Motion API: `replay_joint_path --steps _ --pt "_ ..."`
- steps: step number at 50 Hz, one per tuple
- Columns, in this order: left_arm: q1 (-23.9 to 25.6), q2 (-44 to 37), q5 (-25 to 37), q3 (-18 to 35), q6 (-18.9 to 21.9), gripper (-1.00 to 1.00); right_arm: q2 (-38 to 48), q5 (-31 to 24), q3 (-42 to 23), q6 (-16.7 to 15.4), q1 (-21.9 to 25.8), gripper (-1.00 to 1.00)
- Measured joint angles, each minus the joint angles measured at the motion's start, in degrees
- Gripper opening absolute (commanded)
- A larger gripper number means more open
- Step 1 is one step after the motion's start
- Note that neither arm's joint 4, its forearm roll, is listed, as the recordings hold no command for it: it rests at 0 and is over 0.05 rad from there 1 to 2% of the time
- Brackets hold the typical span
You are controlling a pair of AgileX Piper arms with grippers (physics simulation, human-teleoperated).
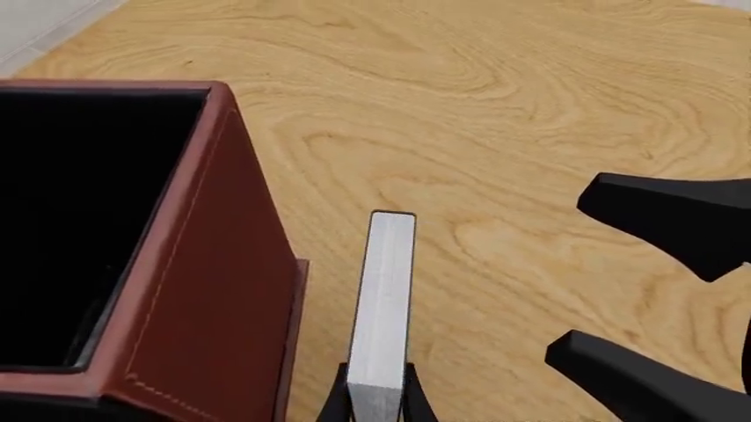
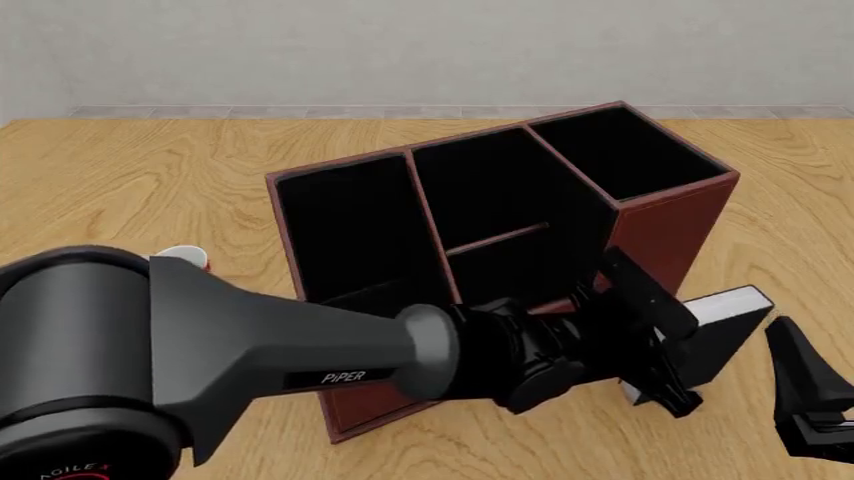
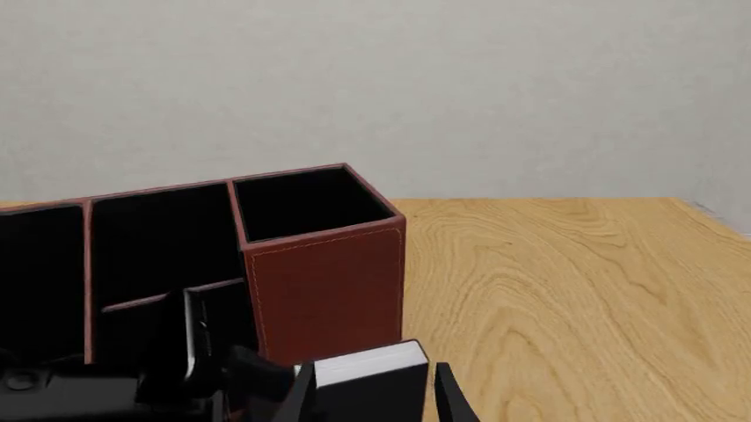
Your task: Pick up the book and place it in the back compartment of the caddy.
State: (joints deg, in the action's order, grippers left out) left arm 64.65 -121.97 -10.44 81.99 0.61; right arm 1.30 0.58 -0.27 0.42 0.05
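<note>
1. far left in the front view, a bit of a red cup (image 2: 191,257) peeks out behind the big grey body of the left arm (image 2: 200,340), sitting on the wooden tabletop (image 2: 120,180).
2. the left arm reaches across the front of the caddy (image 2: 667,235), so its near wall is mostly hidden.
3. the caddy is a reddish-brown box with black lining, angled on the tabletop, split by thin dividers. the back compartment (image 2: 501,195) is the small cell in the middle section behind the short cross divider, and nothing shows in it.
4. the left claw (image 2: 663,352) sits just off the caddy's right front corner, clenched on the book (image 2: 727,320). in the left wrist view the book's white page edge (image 1: 384,308) sticks up between the two black fingers, right beside the caddy's end wall (image 1: 223,290).
5. so the book is outside the caddy, held just beside its tall end cell (image 2: 621,150), tilted, black cover facing the front camera and a pale strip along its upper edge.
6. the right claw (image 2: 814,400) is at the far right edge, near the book but not touching it. its fingers (image 1: 674,220) are spread apart in the left wrist view, so it's released, holding nothing.
7. the right wrist view looks at the book (image 3: 369,378) with the caddy (image 3: 329,281) behind it.
</note>
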Motion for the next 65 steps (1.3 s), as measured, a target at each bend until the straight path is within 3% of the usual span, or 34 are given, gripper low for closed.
replay_joint_path --steps 65 --pt "3.68 16.04 -0.67 -11.58 3.29 -1.00 -0.32 -0.34 -0.02 -0.01 0.02 1.00"
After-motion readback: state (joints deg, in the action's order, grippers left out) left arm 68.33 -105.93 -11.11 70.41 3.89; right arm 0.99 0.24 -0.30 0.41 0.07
